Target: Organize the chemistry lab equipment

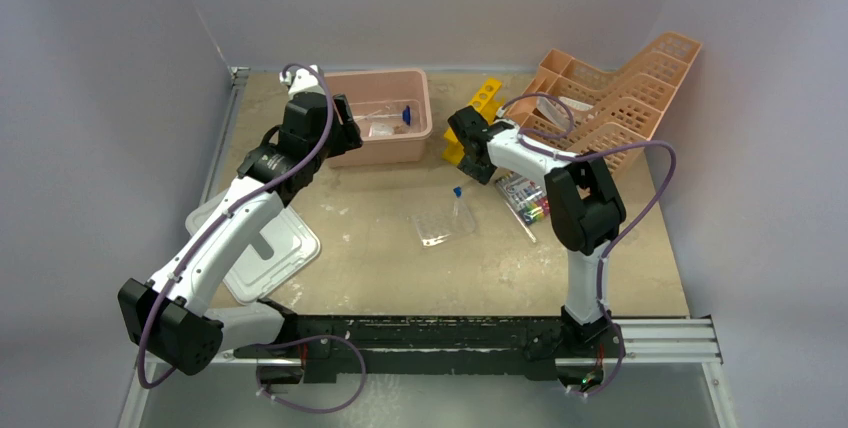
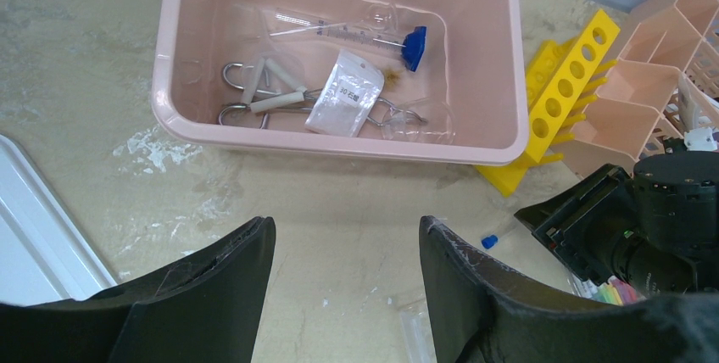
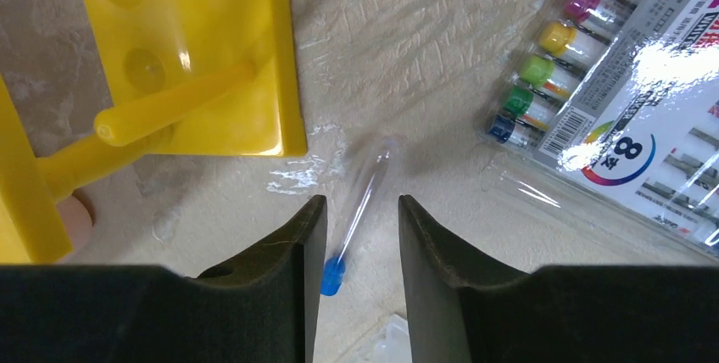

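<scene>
Lab equipment lying loose on the surface starts nearest me with the clear well plate. Just beyond it, the blue-capped tube lies flat. My right hand hangs low over that tube with one finger on either side near the cap end. It is parted a little wider than the tube and holds nothing. I judge this to be the pick-up step. Next I would lower, close gently across the thin body, and lift without rolling it toward the marker pack or the yellow rack flanking it. My left hand is partly open and empty, facing the pink tub. A small bag and a blue piece lie among the items inside. Farthest back on the right stands the orange basket.
</scene>
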Robot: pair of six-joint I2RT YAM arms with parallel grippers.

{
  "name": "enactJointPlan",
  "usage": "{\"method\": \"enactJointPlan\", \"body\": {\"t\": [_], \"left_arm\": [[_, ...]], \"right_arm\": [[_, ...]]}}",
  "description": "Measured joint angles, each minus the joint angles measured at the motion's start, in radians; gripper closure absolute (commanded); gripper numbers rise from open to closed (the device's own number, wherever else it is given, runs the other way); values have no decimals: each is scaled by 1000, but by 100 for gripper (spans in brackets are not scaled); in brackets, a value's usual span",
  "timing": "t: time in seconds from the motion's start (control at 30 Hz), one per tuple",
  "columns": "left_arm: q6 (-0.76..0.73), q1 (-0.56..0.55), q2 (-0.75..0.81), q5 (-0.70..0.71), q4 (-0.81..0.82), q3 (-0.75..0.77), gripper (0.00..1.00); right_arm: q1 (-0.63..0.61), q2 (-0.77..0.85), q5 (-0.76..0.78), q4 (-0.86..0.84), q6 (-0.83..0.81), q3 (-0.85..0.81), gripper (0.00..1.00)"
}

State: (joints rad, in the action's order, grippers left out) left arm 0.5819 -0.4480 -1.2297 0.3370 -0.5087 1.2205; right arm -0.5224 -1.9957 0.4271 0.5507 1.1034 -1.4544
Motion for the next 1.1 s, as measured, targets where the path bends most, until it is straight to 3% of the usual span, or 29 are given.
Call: {"method": "enactJointPlan", "body": {"t": [0.3,0.67,0.9,1.1], "left_arm": [[0,0,1,0,0,0,38],[0,0,19,1,3,0,38],[0,0,20,-16,11,0,38],[1,0,32,-99,55,-1,29]], "right_arm": [[27,-40,-18,-18,29,0,68],[44,-42,-26,-29,37,0,87],[61,-40,-8,-40,8,0,89],[76,12,29,-39,-58,-5,89]]}}
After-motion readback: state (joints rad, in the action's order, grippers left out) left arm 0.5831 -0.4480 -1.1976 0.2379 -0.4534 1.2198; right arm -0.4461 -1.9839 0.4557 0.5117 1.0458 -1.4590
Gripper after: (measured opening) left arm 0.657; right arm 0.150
